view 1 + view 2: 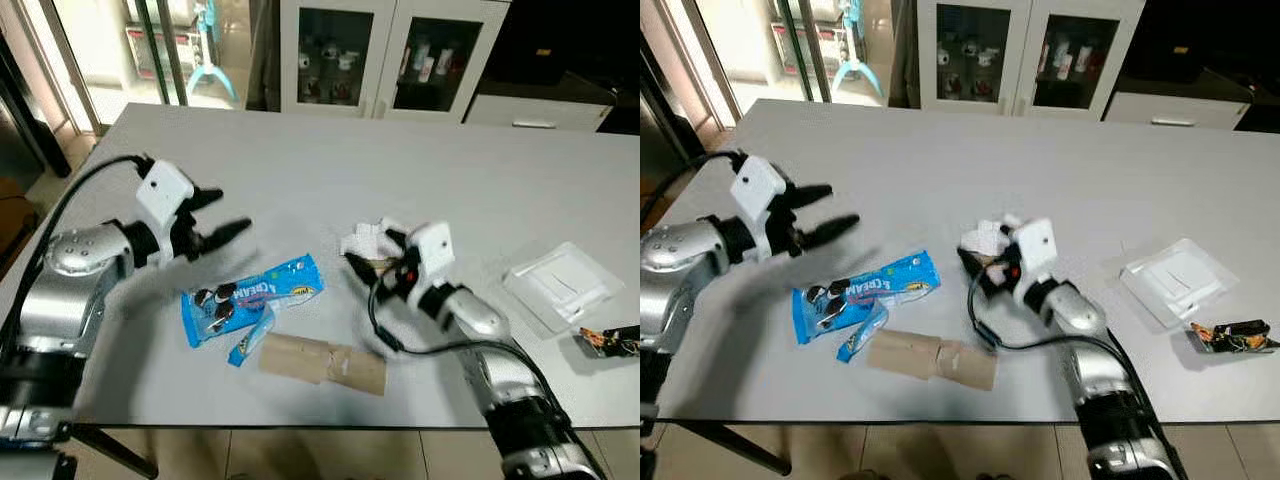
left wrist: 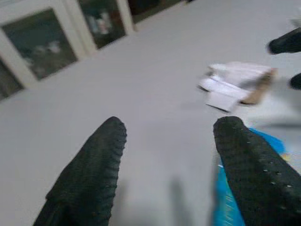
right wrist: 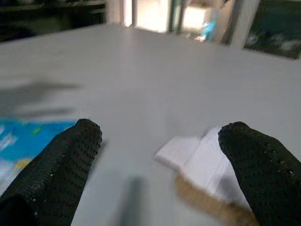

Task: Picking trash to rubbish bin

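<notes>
A blue cookie wrapper lies on the grey table, with a small blue strip and a flattened brown cardboard tube just in front of it. My left gripper hovers open above the table, just left of and behind the wrapper, holding nothing. A crumpled white paper lies mid-table. My right gripper is open right at that paper, one finger on each side in the right wrist view. The paper lies close to one fingertip.
A clear plastic package lies at the right, and a dark snack wrapper sits near the table's right front corner. White glass-door cabinets stand behind the table. The far half of the tabletop is bare.
</notes>
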Motion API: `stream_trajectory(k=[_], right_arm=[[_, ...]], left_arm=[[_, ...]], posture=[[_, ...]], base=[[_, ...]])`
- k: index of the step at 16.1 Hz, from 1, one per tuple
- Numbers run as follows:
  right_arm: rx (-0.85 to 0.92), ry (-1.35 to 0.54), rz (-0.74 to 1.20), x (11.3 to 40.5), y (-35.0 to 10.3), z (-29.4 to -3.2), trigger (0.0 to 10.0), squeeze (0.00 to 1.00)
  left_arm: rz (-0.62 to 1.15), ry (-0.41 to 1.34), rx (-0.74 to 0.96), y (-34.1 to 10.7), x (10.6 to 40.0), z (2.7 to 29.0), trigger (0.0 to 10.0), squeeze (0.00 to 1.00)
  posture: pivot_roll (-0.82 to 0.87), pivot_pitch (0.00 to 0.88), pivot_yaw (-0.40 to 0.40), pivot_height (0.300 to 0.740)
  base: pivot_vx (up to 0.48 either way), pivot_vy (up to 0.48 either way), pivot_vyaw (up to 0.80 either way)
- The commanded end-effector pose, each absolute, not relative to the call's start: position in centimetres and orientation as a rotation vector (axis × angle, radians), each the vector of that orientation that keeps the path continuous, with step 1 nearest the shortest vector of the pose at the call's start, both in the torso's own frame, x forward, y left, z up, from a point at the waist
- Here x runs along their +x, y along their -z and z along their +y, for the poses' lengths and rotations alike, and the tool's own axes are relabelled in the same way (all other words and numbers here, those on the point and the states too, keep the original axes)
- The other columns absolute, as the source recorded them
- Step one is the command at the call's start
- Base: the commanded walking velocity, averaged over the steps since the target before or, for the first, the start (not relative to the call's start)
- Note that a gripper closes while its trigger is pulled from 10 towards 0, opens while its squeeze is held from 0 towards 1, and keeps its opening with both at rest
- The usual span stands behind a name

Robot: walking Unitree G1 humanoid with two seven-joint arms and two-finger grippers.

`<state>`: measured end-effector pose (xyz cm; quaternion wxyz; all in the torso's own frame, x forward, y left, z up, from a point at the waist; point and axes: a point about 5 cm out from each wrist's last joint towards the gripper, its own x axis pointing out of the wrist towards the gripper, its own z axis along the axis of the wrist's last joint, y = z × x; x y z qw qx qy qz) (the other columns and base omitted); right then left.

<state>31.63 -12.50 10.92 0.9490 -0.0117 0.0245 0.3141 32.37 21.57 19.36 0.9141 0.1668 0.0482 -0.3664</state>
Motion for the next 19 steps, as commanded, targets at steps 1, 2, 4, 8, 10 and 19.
stream_trajectory(k=[1,2,4,8,10,19], right_arm=[[-0.049,-0.669,0.041,31.4,-11.4,-12.6,10.0,0.02],[-0.046,-0.675,0.039,31.3,-11.6,-12.6,10.0,0.00],[-0.040,-0.687,0.038,31.2,-11.7,-12.5,10.0,0.00],[-0.041,-0.773,0.030,30.7,-12.3,-12.2,10.0,0.00],[-0.043,-0.823,0.041,30.2,-12.3,-12.4,10.0,0.00],[-0.031,-1.002,0.101,28.2,-11.7,-11.7,10.0,0.00]], left_arm=[[0.110,0.802,0.329,-19.5,32.0,21.2,10.0,1.00],[0.135,0.848,0.320,-19.3,31.8,21.0,10.0,1.00],[0.171,0.885,0.341,-19.0,31.5,21.0,10.0,1.00],[0.274,0.975,0.434,-17.4,30.9,20.6,10.0,1.00],[0.323,1.004,0.483,-16.7,30.9,20.5,10.0,1.00],[0.359,1.041,0.562,-15.4,31.5,19.9,10.0,1.00]], posture=[[0.00,0.041,-0.060,0.740],[-0.01,0.037,-0.059,0.740],[0.00,0.033,-0.058,0.740],[-0.01,0.020,-0.049,0.740],[-0.01,0.015,-0.049,0.740],[-0.02,0.000,-0.050,0.740]], base=[[0.000,0.000,0.00],[0.000,0.000,0.00],[0.000,0.000,0.00],[0.000,0.000,0.00],[0.000,0.000,0.00],[0.000,0.000,0.00]])
